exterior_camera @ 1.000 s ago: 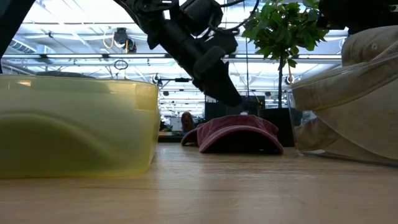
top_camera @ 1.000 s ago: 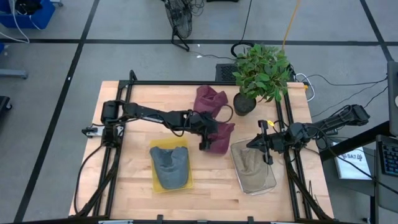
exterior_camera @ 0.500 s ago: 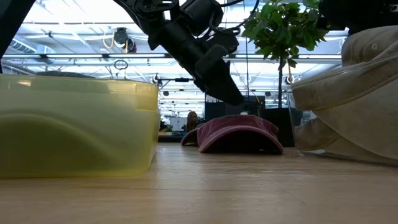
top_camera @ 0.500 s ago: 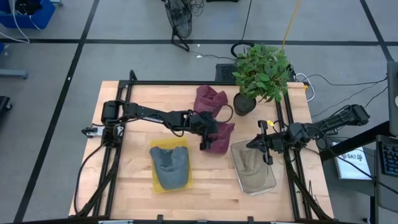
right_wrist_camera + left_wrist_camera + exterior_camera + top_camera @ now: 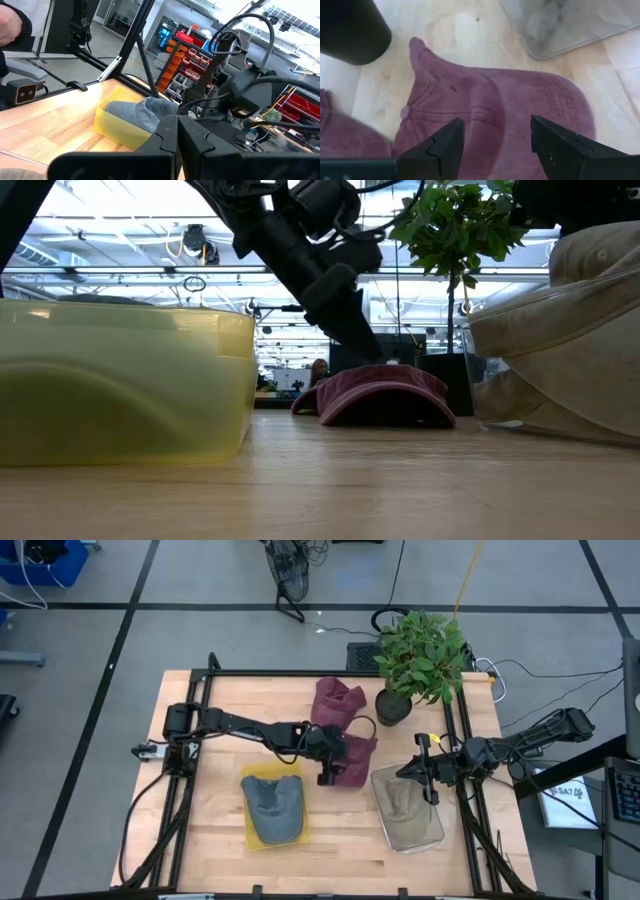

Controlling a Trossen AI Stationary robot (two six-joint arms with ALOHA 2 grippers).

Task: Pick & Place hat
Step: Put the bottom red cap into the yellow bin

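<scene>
A maroon hat (image 5: 356, 762) lies crown up on the table's middle, its rim on the wood (image 5: 385, 392). My left gripper (image 5: 324, 768) hangs open right over it. In the left wrist view its two fingers stand spread across the crown (image 5: 495, 100), one on each side. A second maroon hat (image 5: 335, 698) lies farther back. My right gripper (image 5: 432, 785) waits shut at the table's right, over the clear bin's far edge. My left gripper (image 5: 495, 134) comes down slanting from the table's left onto the maroon hat's crown (image 5: 380, 370), fingers open. Whether its fingertips touch the cloth, I cannot tell.
A yellow bin (image 5: 250, 830) with a grey hat (image 5: 272, 802) stands near-left of the maroon hat. A clear bin (image 5: 432, 830) with a beige hat (image 5: 405, 802) stands to its right. A potted plant (image 5: 392, 708) stands behind, by the far right corner.
My left gripper has come down and a little toward the table's near-left, closing on the maroon hat's crown. Its fingers have stayed open. The hat has not moved.
</scene>
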